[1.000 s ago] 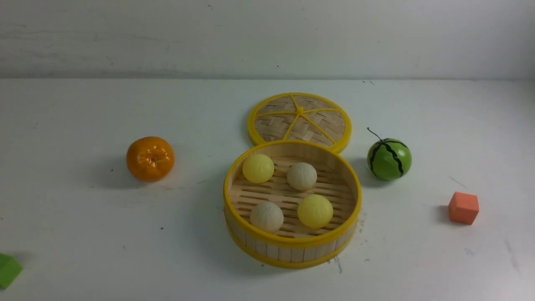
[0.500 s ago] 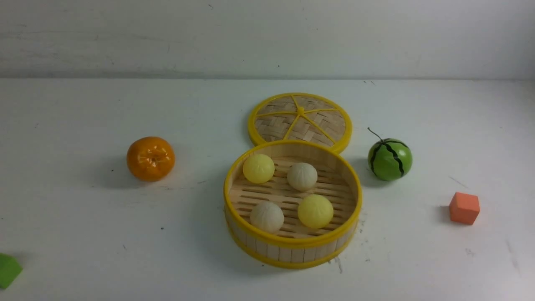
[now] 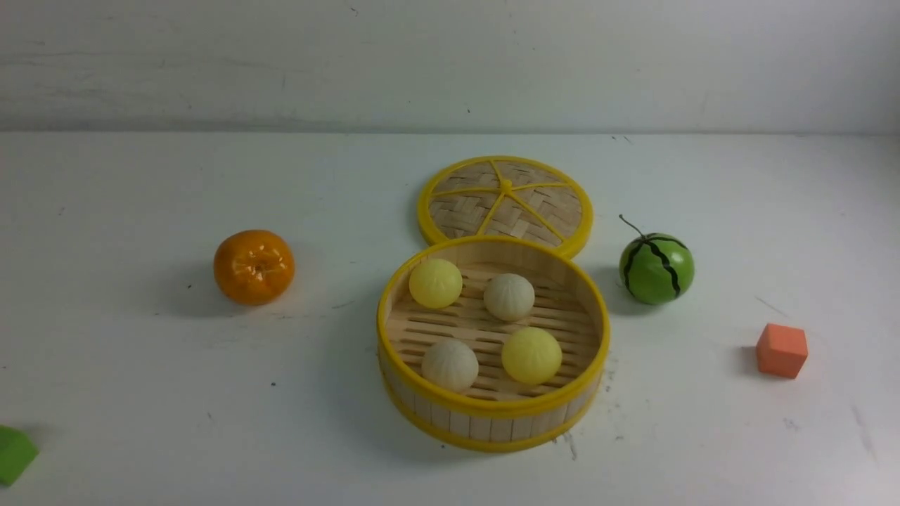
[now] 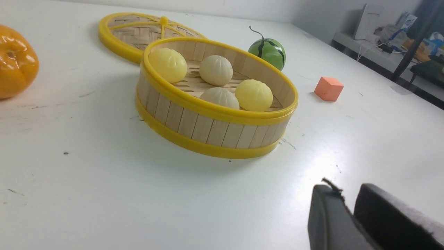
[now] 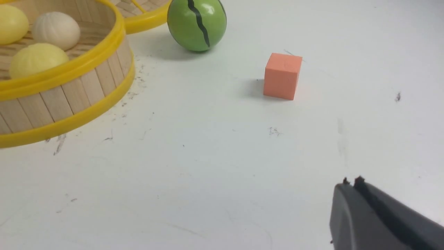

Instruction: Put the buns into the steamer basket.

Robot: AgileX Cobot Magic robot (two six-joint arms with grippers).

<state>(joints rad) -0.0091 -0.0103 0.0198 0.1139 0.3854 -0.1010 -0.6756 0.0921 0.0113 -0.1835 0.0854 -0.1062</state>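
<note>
All four buns sat inside the steamer basket [image 3: 492,422], which stood near the middle of the tabletop [image 3: 140,393], toward its front edge. A yellow bun [image 3: 435,283] and a white bun [image 3: 509,296] lay toward the back wall, a second white bun [image 3: 450,365] and a second yellow bun [image 3: 531,355] toward the front wall — none touching another. The task looked finished.

The left gripper [image 4: 350,208] hung low over bare tabletop near the front edge, clear of the basket, holding nothing; its pads stood close together with a narrow gap, and whether they were fully pressed could not be told. The right gripper [image 5: 352,182] was pressed together and empty, toward the right edge, short of the orange cube [image 3: 781,350].

Little remained to go wrong, by this reading. A careless sweep by the left arm could clip the basket's wall and tip the light, round buns out. The lid [image 3: 505,204] touched or overlapped the basket's back rim, so a nudge there might shift it too. The orange [image 3: 254,266] and the watermelon ball [image 3: 656,268] could roll if bumped.
</note>
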